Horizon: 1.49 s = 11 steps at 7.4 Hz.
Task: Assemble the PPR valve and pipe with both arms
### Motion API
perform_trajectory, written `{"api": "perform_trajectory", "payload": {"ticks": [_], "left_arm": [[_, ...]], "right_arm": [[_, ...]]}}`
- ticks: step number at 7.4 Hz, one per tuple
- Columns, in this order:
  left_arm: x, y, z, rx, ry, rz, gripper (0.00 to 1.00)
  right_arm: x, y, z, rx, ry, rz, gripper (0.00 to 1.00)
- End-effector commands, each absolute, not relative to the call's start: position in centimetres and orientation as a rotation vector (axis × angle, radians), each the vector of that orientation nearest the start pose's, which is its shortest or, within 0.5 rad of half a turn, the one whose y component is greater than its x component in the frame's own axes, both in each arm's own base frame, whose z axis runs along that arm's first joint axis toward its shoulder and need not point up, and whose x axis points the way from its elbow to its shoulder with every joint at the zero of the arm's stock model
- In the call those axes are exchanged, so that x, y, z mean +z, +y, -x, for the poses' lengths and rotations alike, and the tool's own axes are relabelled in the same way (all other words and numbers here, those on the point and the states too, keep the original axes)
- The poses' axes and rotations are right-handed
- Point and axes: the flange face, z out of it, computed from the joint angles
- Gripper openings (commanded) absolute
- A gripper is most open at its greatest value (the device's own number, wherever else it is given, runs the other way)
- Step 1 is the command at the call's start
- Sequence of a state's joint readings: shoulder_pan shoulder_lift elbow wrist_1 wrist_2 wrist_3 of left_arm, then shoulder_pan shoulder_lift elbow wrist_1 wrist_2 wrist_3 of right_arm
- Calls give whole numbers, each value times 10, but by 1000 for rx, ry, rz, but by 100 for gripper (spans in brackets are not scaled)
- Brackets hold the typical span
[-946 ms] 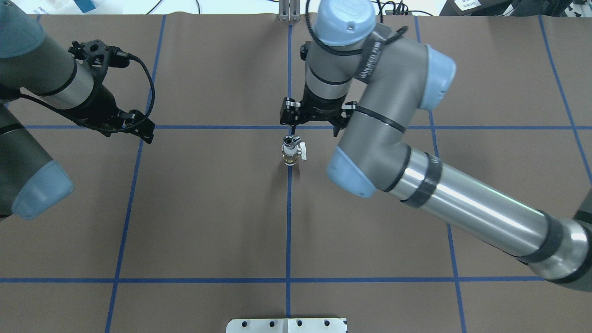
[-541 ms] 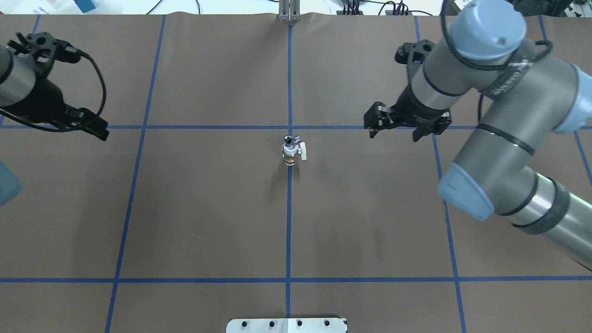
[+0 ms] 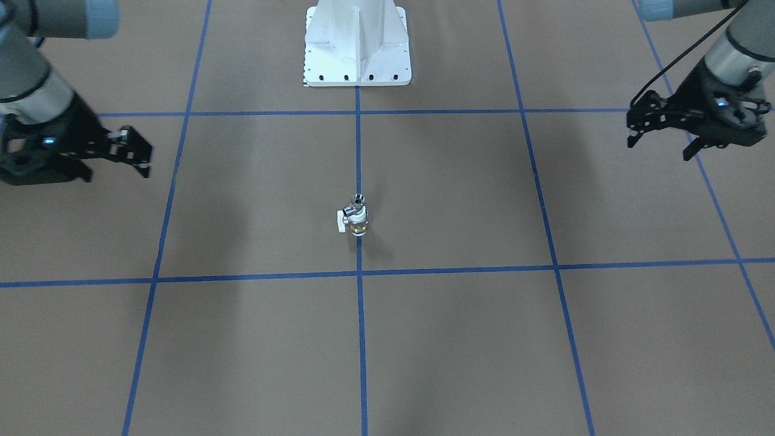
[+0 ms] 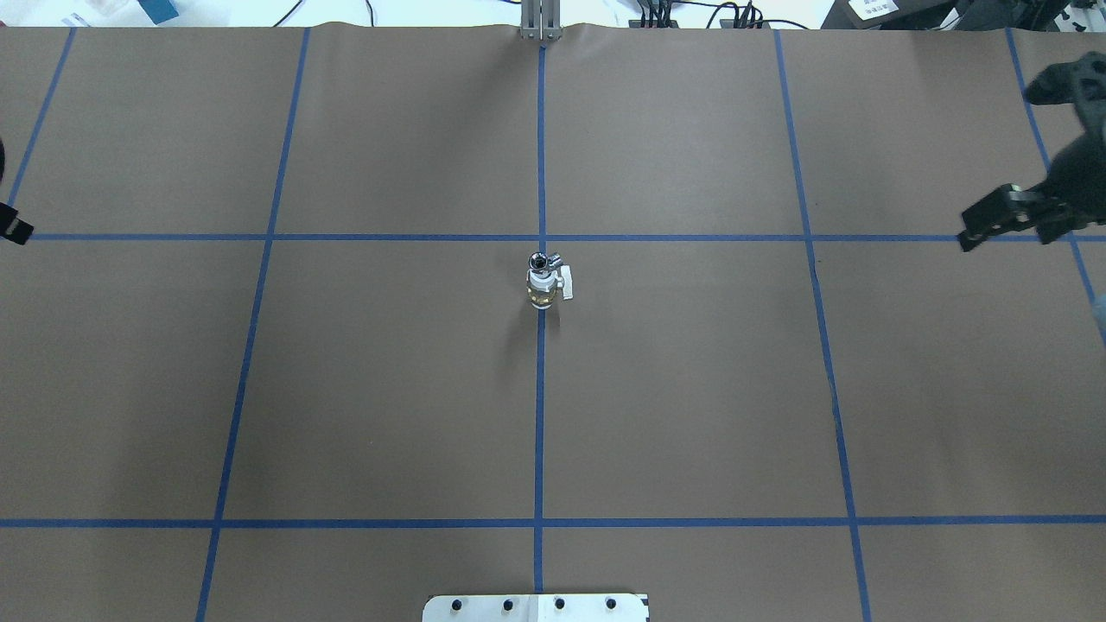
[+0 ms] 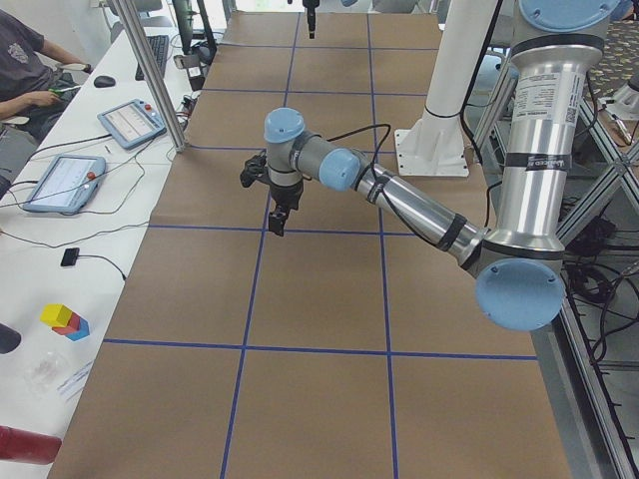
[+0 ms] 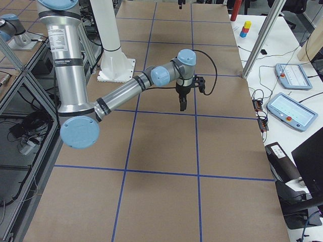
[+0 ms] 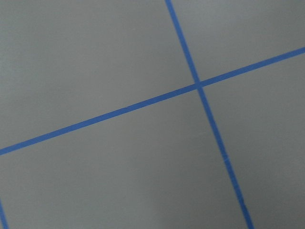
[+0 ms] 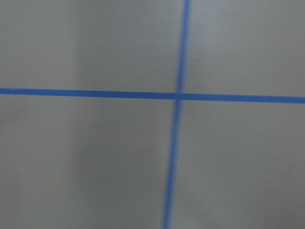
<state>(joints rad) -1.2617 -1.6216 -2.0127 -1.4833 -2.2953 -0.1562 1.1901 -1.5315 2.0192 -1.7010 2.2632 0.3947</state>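
Note:
The PPR valve (image 4: 542, 295), with brass body, white ring and white side tab, stands upright at the table's centre on a blue tape line. The silver pipe (image 4: 543, 260) sits joined on top of it. Both also show in the front view: valve (image 3: 358, 225), pipe (image 3: 357, 203). My right gripper (image 4: 1007, 235) is open and empty, far off at the right edge; it also shows in the front view (image 3: 118, 172). My left gripper (image 3: 659, 150) is open and empty, far off on the left side. Only its tip (image 4: 15, 231) shows overhead. Neither wrist view shows the parts.
The white bolted pedestal (image 3: 357, 42) stands at the robot's side of the table, its base plate (image 4: 536, 607) at the near edge overhead. Blue tape lines (image 4: 540, 432) grid the brown mat. Both wrist views show only mat and tape.
Both arms have swung outward from the centre. The right gripper left its spot just beyond the assembly for the right edge, and the left gripper went to the left edge. The joined parts stayed still.

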Motion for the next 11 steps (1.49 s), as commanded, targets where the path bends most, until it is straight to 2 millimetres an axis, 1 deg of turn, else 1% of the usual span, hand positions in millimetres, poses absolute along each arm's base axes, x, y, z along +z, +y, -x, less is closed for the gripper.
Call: {"api": "perform_trajectory", "payload": {"ticks": [1, 2, 3, 4, 5, 6, 7, 9, 10, 11], "left_arm": [[483, -501, -37, 322, 766, -209, 100], [492, -502, -29, 318, 761, -205, 99], [503, -505, -25, 304, 761, -189, 100], [518, -506, -10, 257, 788, -156, 100], [526, -506, -4, 227, 850, -128, 99], [535, -506, 8, 196, 852, -119, 100], [544, -506, 16, 173, 852, -107, 100], [551, -502, 18, 143, 851, -50, 100], [558, -497, 17, 142, 854, -41, 100], [558, -494, 17, 145, 855, -46, 100]], "right_arm": [[512, -442, 34, -168, -740, -58, 100], [526, -433, 24, -160, -735, -44, 100], [533, -433, 19, -154, -732, -38, 100], [539, -436, 14, -138, -730, -31, 100], [542, -437, 13, -136, -730, -27, 100], [540, -439, 14, -145, -732, -35, 100], [543, -439, 14, -142, -741, -25, 100], [550, -438, 13, -135, -735, -12, 100], [551, -438, 12, -127, -735, -10, 100], [547, -441, 9, -125, -736, -24, 100]]}}
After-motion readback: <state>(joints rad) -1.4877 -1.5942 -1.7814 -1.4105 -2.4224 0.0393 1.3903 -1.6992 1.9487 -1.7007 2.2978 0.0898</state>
